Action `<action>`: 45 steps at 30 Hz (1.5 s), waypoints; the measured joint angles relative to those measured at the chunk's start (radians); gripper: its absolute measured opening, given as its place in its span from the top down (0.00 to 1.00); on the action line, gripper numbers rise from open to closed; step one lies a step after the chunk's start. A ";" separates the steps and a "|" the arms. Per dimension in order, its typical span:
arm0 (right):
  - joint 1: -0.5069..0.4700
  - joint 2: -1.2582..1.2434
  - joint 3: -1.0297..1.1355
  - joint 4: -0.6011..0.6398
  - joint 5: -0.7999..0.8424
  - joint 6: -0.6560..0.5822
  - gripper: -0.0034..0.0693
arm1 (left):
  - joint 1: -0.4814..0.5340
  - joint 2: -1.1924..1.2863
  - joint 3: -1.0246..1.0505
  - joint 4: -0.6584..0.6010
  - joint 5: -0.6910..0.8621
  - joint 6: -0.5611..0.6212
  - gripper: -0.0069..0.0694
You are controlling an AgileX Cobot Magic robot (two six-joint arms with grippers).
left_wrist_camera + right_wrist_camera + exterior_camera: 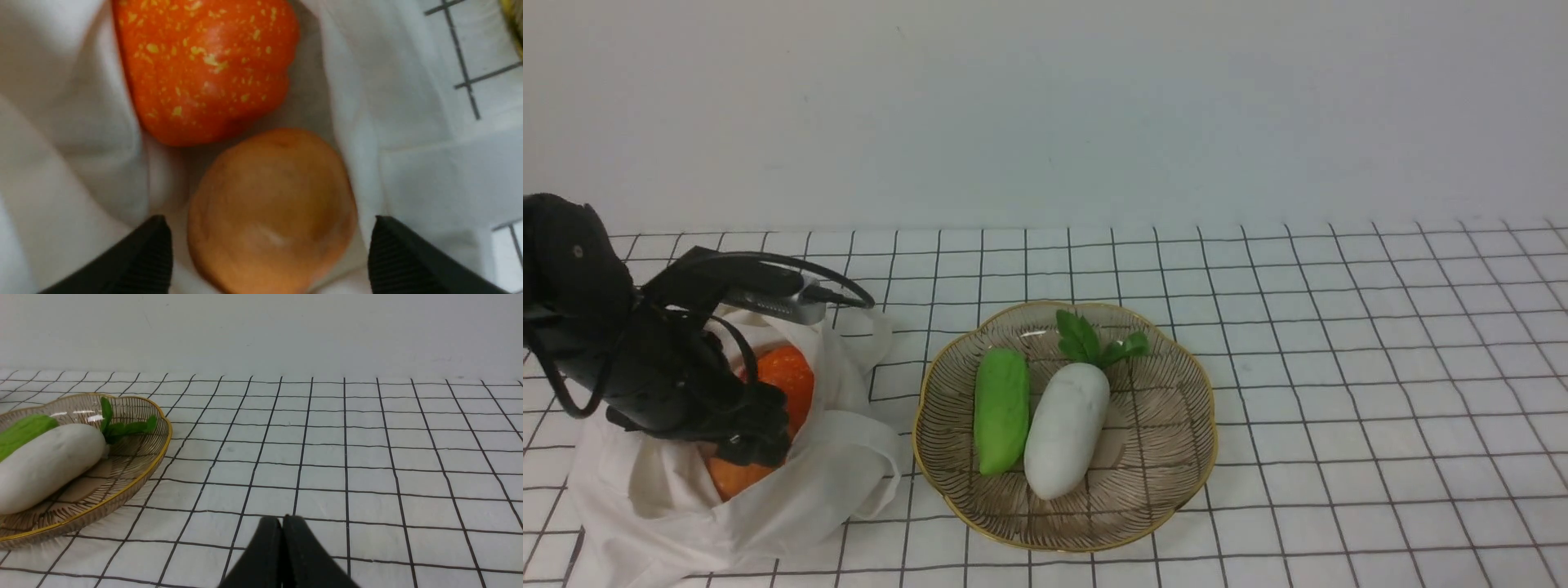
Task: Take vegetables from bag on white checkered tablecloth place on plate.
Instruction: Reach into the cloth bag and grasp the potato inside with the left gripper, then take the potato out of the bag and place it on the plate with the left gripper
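Front view: a plate [1160, 457] on the checkered table [1380, 408] already holds a cucumber [1001, 410] and a radish [1066, 429], side by side. To its left sits the bag [833, 482], with a pumpkin [788, 377] and a potato [734, 478] inside, so it seems two vegetables are done and two are left. The left arm bends down into the bag's mouth, its claw [756, 437] over the potato.

Left wrist view: the claw is open, its fingers [151, 253] on either side of the potato, apparently not touching it. The pumpkin lies just beyond.

Right wrist view: the right claw [282, 522] is closed and empty, low over the table beside the plate.
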 joint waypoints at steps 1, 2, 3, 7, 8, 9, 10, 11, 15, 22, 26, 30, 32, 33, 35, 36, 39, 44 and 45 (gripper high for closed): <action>0.000 0.000 0.000 0.000 0.000 0.000 0.97 | 0.000 0.011 0.000 -0.003 -0.007 0.000 0.13; 0.000 0.000 0.000 0.000 0.000 0.000 0.97 | 0.000 0.026 0.000 -0.006 -0.016 0.000 0.14; 0.000 0.000 0.000 0.000 0.000 0.000 0.97 | 0.000 0.029 0.000 -0.006 -0.017 0.000 0.14; 0.000 0.000 0.000 0.000 0.000 0.000 0.97 | 0.000 0.074 -0.002 -0.020 -0.041 0.000 0.25; 0.000 0.000 0.000 0.000 0.000 0.000 0.97 | 0.000 0.076 -0.003 -0.021 -0.042 0.000 0.27; 0.000 0.000 0.000 0.000 0.000 0.000 0.97 | 0.000 0.078 -0.004 -0.022 -0.042 -0.001 0.27; 0.000 0.000 0.000 0.000 0.000 0.000 0.97 | 0.000 0.078 -0.006 -0.022 -0.042 -0.004 0.27; 0.000 0.000 0.000 0.000 0.000 0.000 0.97 | 0.000 0.078 -0.010 -0.022 -0.035 -0.008 0.27; 0.000 0.000 0.000 0.000 0.000 0.001 0.97 | 0.000 0.059 -0.033 -0.018 0.007 -0.020 0.27; 0.000 0.000 0.000 0.000 0.000 0.001 0.97 | 0.000 -0.071 -0.132 -0.018 0.079 -0.034 0.27; 0.000 0.000 0.000 0.000 0.000 0.001 0.97 | 0.000 -0.167 -0.189 -0.054 0.093 -0.034 0.27; 0.000 0.000 0.000 0.000 0.000 0.001 0.97 | -0.019 -0.231 -0.211 -0.207 0.090 -0.024 0.27; 0.000 0.000 0.000 0.000 0.000 0.001 0.97 | -0.051 -0.242 -0.213 -0.306 0.090 0.010 0.27; 0.000 0.000 0.000 0.000 0.000 0.001 0.97 | -0.074 -0.240 -0.213 -0.359 0.090 0.036 0.27; 0.000 0.000 0.000 0.000 0.000 0.001 0.97 | -0.130 -0.218 -0.214 -0.453 0.088 0.106 0.27; 0.000 0.000 0.000 0.000 0.000 0.001 0.97 | -0.141 -0.215 -0.214 -0.458 0.088 0.120 0.27; 0.000 0.000 0.000 0.000 0.000 0.001 0.97 | -0.234 -0.130 -0.214 -0.508 0.079 0.219 0.27; 0.000 0.000 0.000 0.000 0.000 0.001 0.97 | -0.355 0.003 -0.214 -0.556 0.013 0.254 0.27; 0.000 0.000 0.000 0.000 0.000 0.001 0.97 | -0.389 0.037 -0.214 -0.588 -0.017 0.257 0.27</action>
